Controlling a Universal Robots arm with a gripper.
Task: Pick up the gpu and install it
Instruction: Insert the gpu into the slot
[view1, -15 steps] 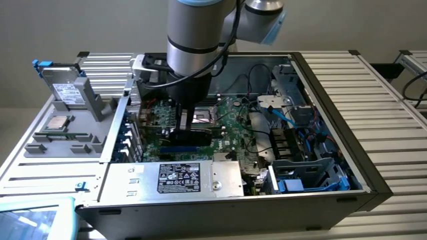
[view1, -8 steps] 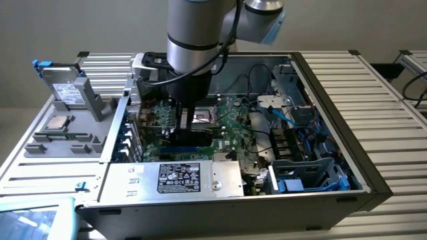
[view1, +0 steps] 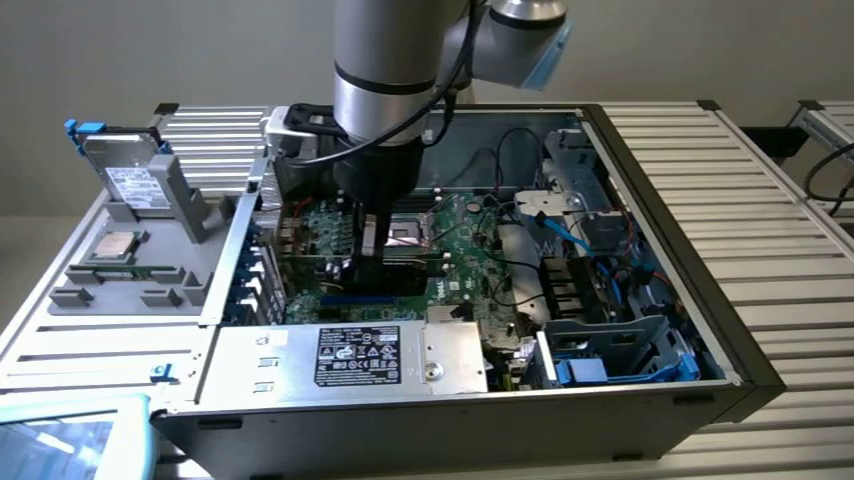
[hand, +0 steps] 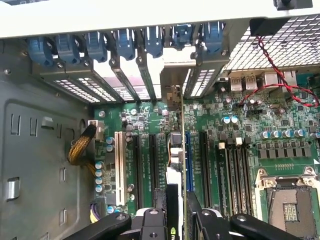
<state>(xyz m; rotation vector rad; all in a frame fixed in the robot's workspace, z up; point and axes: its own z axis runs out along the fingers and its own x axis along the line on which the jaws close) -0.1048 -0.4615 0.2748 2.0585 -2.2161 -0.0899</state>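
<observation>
My gripper (view1: 380, 268) reaches down into the open computer case and is shut on the gpu (view1: 383, 280), whose black block shows just above the large green motherboard (view1: 461, 235). In the wrist view the gpu (hand: 174, 145) appears edge-on between the two black fingers (hand: 150, 222). It stands upright over the expansion slots, beside the blue slot (hand: 189, 160). Its thin silver bracket (hand: 173, 97) points at the rear slot openings of the case. Whether the card's edge sits in a slot I cannot tell.
A silver box with a black label (view1: 354, 358) lies at the case front, and a drive cage (view1: 614, 350) stands at the exterior view's right. Red wires (hand: 270, 75), a yellow cable (hand: 80, 145) and the CPU socket (hand: 287, 200) surround the slots. Blue latches (hand: 125, 42) line the rear wall.
</observation>
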